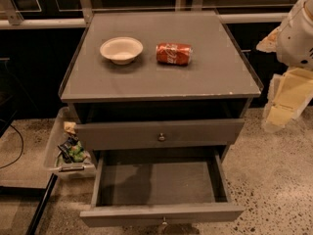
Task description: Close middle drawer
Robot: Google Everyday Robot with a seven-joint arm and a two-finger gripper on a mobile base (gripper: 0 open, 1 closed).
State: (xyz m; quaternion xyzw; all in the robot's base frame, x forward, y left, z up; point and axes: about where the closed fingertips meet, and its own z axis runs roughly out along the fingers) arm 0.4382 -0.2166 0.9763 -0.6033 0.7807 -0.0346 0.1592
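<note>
One middle drawer [161, 213] pulled open; tool [286, 102] up right, well apart, open-or-closed unclear.

Dim warm light; tool [286, 102] brightest, right edge

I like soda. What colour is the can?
Red can, white lettering, best seen in the camera view. The gripper is at the right edge.
</note>
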